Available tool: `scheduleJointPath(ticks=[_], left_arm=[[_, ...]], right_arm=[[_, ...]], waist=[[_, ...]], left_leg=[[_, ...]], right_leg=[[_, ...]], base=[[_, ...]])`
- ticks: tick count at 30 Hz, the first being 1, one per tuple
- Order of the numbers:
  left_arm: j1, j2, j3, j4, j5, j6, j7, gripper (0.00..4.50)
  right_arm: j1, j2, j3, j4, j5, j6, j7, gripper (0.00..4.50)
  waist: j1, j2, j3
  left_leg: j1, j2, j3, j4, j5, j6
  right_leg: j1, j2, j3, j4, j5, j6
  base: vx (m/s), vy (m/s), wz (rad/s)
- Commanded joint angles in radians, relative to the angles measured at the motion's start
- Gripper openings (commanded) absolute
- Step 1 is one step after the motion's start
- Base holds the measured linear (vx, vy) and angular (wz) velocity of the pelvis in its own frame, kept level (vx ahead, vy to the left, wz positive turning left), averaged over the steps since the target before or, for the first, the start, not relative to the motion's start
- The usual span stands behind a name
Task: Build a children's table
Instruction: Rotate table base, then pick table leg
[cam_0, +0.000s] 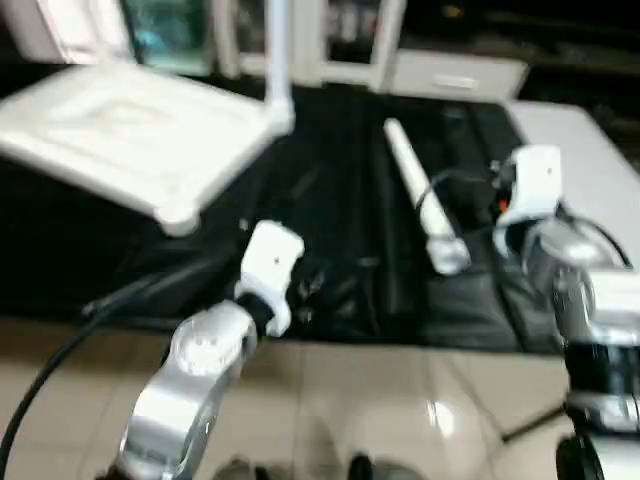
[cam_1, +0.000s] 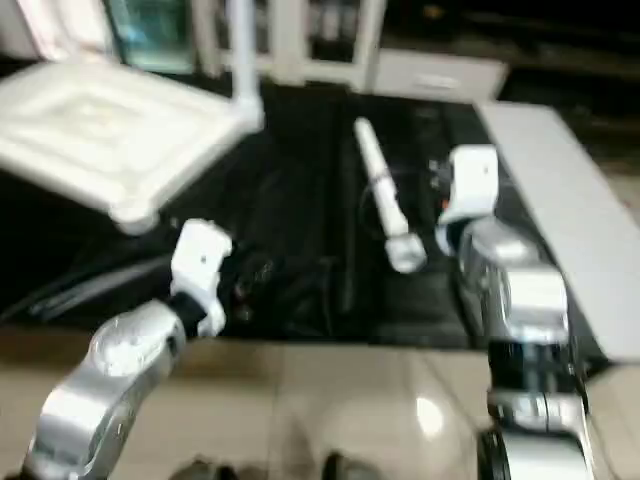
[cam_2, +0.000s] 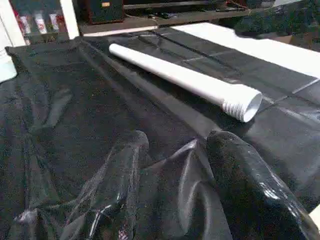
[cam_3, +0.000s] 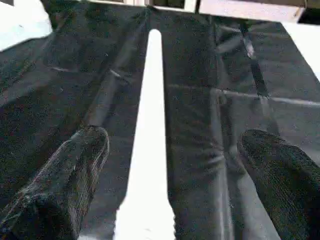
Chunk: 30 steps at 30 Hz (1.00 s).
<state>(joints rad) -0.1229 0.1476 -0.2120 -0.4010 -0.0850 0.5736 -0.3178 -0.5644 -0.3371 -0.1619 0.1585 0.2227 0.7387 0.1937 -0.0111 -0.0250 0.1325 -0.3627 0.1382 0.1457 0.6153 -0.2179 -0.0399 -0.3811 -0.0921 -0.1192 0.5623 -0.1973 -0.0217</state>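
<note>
Table top (cam_0: 130, 135) is running off frame at the far left, two legs (cam_0: 279, 60) standing in its corners, upper ends cropped. Loose leg (cam_0: 420, 195) is lying on the black sheet (cam_0: 340, 250), threaded end toward robot, taper pointing away. Right gripper (cam_3: 170, 165) is spread wide, straddling it, not touching. Left gripper (cam_2: 172, 165) is gaping empty.

Lab-like room: black-sheeted work table (cam_0: 330, 250), white glass-door cabinets (cam_0: 330, 40) behind, pale tiled floor (cam_0: 380, 400).
</note>
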Motion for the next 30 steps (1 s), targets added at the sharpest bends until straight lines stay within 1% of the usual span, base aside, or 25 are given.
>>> scheduleJointPath(ticks=[1,2,4,6,8,11,12,13,14,15,16,17,18,19,20,21,22,23,24,25,26,27,28,29,30], left_arm=[[0.007,-0.002,0.007,-0.039,-0.001,0.018,0.013,2.3],[0.011,-0.001,0.013,-0.045,-0.006,0.022,0.014,2.3],[0.011,0.002,0.019,-0.05,-0.007,0.025,0.015,2.3],[0.006,0.008,0.032,-0.05,-0.013,0.034,0.01,2.3],[0.006,0.012,0.032,-0.052,-0.011,0.033,0.011,2.3],[0.008,0.008,0.036,-0.058,-0.022,0.041,0.012,2.3],[0.007,0.007,0.037,-0.059,-0.024,0.042,0.013,2.3],[0.006,0.008,0.037,-0.059,-0.024,0.044,0.013,2.3],[0.002,0.009,0.037,-0.058,-0.022,0.043,0.013,2.3],[0.002,0.008,0.039,-0.058,-0.025,0.045,0.012,2.3],[0.001,0.007,0.04,-0.058,-0.026,0.046,0.011,2.3],[0.001,0.007,0.04,-0.058,-0.029,0.048,0.009,2.3],[0.001,0.008,0.039,-0.059,-0.029,0.049,0.008,2.3],[0.001,0.01,0.037,-0.058,-0.028,0.049,0.007,2.3],[0.0,0.013,0.035,-0.057,-0.025,0.048,0.005,2.3],[-0.001,0.012,0.034,-0.056,-0.025,0.048,0.004,2.3],[-0.001,0.012,0.034,-0.055,-0.025,0.048,0.004,2.3],[-0.003,0.011,0.033,-0.054,-0.028,0.049,0.002,2.3],[-0.003,0.011,0.031,-0.056,-0.03,0.052,0.003,2.3],[-0.004,0.012,0.03,-0.056,-0.03,0.052,0.002,2.3],[-0.005,0.011,0.027,-0.057,-0.031,0.055,0.001,2.3],[-0.006,0.011,0.027,-0.057,-0.031,0.056,0.001,2.3],[-0.007,0.011,0.025,-0.057,-0.031,0.057,0.0,2.3],[-0.004,0.004,0.029,-0.058,-0.043,0.057,-0.003,2.3],[0.0,0.003,0.026,-0.059,-0.052,0.055,-0.008,2.3]], right_arm=[[-0.02,-0.006,0.011,0.028,-0.005,0.002,0.013,4.5],[-0.025,-0.005,0.015,0.038,-0.006,-0.002,0.018,4.5],[-0.03,-0.002,0.015,0.046,-0.007,-0.007,0.024,4.5],[-0.035,0.002,0.021,0.052,-0.005,-0.01,0.027,4.5],[-0.034,0.003,0.023,0.049,-0.004,-0.008,0.028,4.5],[-0.029,0.003,0.026,0.045,-0.005,-0.009,0.03,4.5],[-0.027,0.002,0.028,0.044,-0.007,-0.011,0.031,4.5],[-0.026,0.001,0.03,0.046,-0.007,-0.013,0.032,4.5],[-0.024,0.0,0.033,0.046,-0.008,-0.013,0.034,4.5],[-0.024,0.001,0.032,0.046,-0.01,-0.013,0.036,4.5],[-0.024,0.001,0.032,0.047,-0.01,-0.013,0.037,4.5],[-0.024,0.001,0.031,0.045,-0.01,-0.012,0.039,4.5],[-0.023,0.0,0.031,0.044,-0.01,-0.011,0.04,4.5],[-0.022,0.0,0.032,0.042,-0.01,-0.011,0.041,4.5],[-0.02,-0.001,0.033,0.04,-0.01,-0.009,0.044,4.5],[-0.019,-0.003,0.034,0.039,-0.01,-0.009,0.045,4.5],[-0.019,-0.003,0.034,0.039,-0.01,-0.009,0.045,4.5],[-0.02,-0.006,0.037,0.041,-0.01,-0.01,0.046,4.5],[-0.019,-0.007,0.038,0.041,-0.01,-0.01,0.046,4.5],[-0.02,-0.008,0.038,0.042,-0.011,-0.01,0.046,4.5],[-0.023,-0.011,0.039,0.046,-0.013,-0.011,0.046,4.5],[-0.023,-0.011,0.039,0.047,-0.013,-0.011,0.046,4.5],[-0.025,-0.013,0.039,0.049,-0.014,-0.011,0.046,4.5],[-0.026,-0.015,0.04,0.051,-0.016,-0.01,0.045,4.5],[-0.029,-0.018,0.041,0.054,-0.018,-0.01,0.044,4.5]], waist=[[0.004,-0.016,-0.054],[0.011,-0.014,-0.054],[0.012,-0.015,-0.054],[0.01,-0.013,-0.05],[0.01,-0.011,-0.047],[0.002,-0.002,-0.039],[-0.002,0.007,-0.034],[0.003,0.019,-0.029],[0.041,0.019,-0.021],[0.073,0.012,-0.038],[0.03,-0.038,-0.058],[0.092,-0.066,-0.051],[0.111,-0.059,-0.061],[0.122,-0.056,-0.061],[0.129,-0.046,-0.07],[0.121,-0.015,-0.078],[0.112,0.01,-0.094],[0.058,0.028,-0.106],[0.037,0.028,-0.13],[0.037,0.028,-0.13],[0.044,0.006,-0.122],[0.045,-0.01,-0.112],[0.045,-0.036,-0.107],[0.062,-0.112,-0.118],[0.085,-0.09,-0.109]], left_leg=[[0.032,0.069,-0.046,-0.099,-0.569,-0.064],[0.012,0.067,-0.046,-0.083,-0.411,-0.024],[0.007,0.078,-0.049,-0.092,-0.389,-0.023],[0.015,0.083,-0.049,-0.1,-0.443,-0.034],[0.029,0.081,-0.05,-0.103,-0.527,-0.046],[0.061,0.083,-0.052,-0.108,-0.691,-0.057],[0.067,0.098,-0.05,-0.135,-0.797,-0.061],[0.044,0.119,-0.044,-0.182,-0.872,-0.066],[-0.036,0.147,-0.017,-0.255,-0.974,-0.056],[0.047,0.135,0.027,-0.209,-0.871,0.0],[0.111,0.106,0.014,-0.139,-0.767,0.016],[0.009,0.007,0.012,0.066,-0.205,0.088],[-0.037,0.005,-0.016,0.077,-0.12,0.104],[-0.077,0.012,-0.032,0.06,-0.063,0.106],[-0.08,0.012,-0.033,0.042,-0.028,0.113],[-0.034,0.03,-0.021,-0.027,0.059,0.131],[0.017,0.047,-0.02,-0.056,0.116,0.136],[0.118,0.123,-0.114,-0.073,0.228,0.282],[0.23,0.207,-0.191,-0.053,0.362,0.45],[0.23,0.207,-0.191,-0.053,0.362,0.45],[0.207,0.207,-0.173,-0.038,0.611,0.567],[0.157,0.14,-0.109,-0.042,0.571,0.547],[0.127,0.076,-0.062,-0.022,0.438,0.482],[0.009,-0.064,0.007,0.018,0.097,0.347],[-0.058,-0.049,-0.029,0.072,-0.015,0.234]], right_leg=[[0.01,-0.092,0.055,-0.095,-0.581,-0.04],[0.025,-0.115,0.051,-0.115,-0.698,-0.017],[0.022,-0.101,0.046,-0.107,-0.646,-0.015],[0.015,-0.088,0.045,-0.098,-0.578,-0.029],[0.014,-0.085,0.039,-0.1,-0.63,-0.017],[0.013,-0.062,0.004,-0.115,-0.71,0.016],[0.026,-0.031,-0.021,-0.091,-0.654,0.015],[0.054,-0.008,-0.026,-0.025,-0.568,0.0],[0.116,0.013,-0.008,0.182,-0.269,-0.011],[0.051,-0.001,0.05,0.151,-0.288,-0.025],[0.021,-0.038,0.092,0.059,-0.466,-0.028],[0.088,-0.154,0.209,-0.126,-1.032,-0.019],[0.14,-0.166,0.227,-0.112,-0.983,-0.042],[0.176,-0.137,0.205,-0.079,-0.76,-0.098],[0.186,-0.113,0.184,-0.065,-0.61,-0.143],[0.153,-0.048,0.128,-0.04,-0.343,-0.214],[0.127,-0.019,0.095,-0.02,-0.231,-0.22],[0.03,0.041,0.047,0.081,-0.095,-0.175],[-0.085,0.01,0.057,0.145,-0.184,-0.054],[-0.085,0.01,0.057,0.145,-0.184,-0.054],[-0.138,-0.023,0.084,0.178,-0.108,0.085],[-0.132,-0.025,0.092,0.147,-0.001,0.074],[-0.097,-0.028,0.107,0.079,0.097,0.028],[0.063,-0.033,0.181,0.009,0.106,0.012],[0.131,-0.145,0.228,-0.013,0.083,-0.058]], base=[[0.0,0.0,0.0],[0.0,0.0,0.0],[0.0,0.0,0.0],[0.0,0.0,0.0],[0.0,0.0,0.0],[0.0,0.0,0.0],[0.0,0.0,0.0],[0.0,0.0,0.0],[0.0,0.0,0.0],[0.045,-0.066,0.14],[0.124,-0.152,0.08],[0.124,-0.152,0.08],[0.16,-0.125,-0.11],[0.17,-0.055,-0.02],[0.17,-0.055,-0.02],[0.126,-0.036,0.15],[0.147,0.014,0.19],[0.147,0.014,0.19],[0.183,0.018,0.07],[0.17,-0.013,-0.01],[0.17,-0.013,-0.01],[0.086,-0.018,-0.08],[0.0,0.0,0.0],[0.0,0.0,0.0],[0.002,-0.071,0.0]])
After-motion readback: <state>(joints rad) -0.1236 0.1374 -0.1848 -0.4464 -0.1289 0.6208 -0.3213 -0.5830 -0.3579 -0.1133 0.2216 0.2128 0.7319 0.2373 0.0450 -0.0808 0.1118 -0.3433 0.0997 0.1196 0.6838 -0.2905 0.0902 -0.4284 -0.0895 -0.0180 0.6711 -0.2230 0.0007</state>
